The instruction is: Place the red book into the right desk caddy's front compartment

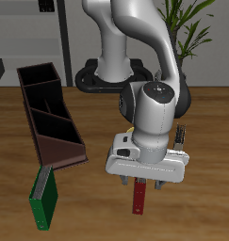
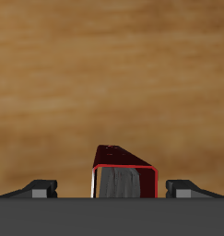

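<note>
Nearest the table's front edge, a slim green hardcover book (image 1: 42, 198) stands tilted on the wooden table (image 1: 210, 132), its upper end leaning at the caddy's wedge end. Beside it, the slim dark-red hardcover book (image 1: 139, 197) stands upright below the white two-finger gripper (image 1: 140, 185), pale grey page edges (image 2: 123, 182) facing the wrist camera, fingers open on either side of it. Farther back lies the long dark brown-maroon open-topped desk caddy (image 1: 50, 113), apart from the red book

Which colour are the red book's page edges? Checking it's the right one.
Pale grey, between dark-red covers of the red book; clearest in the wrist view.
</note>
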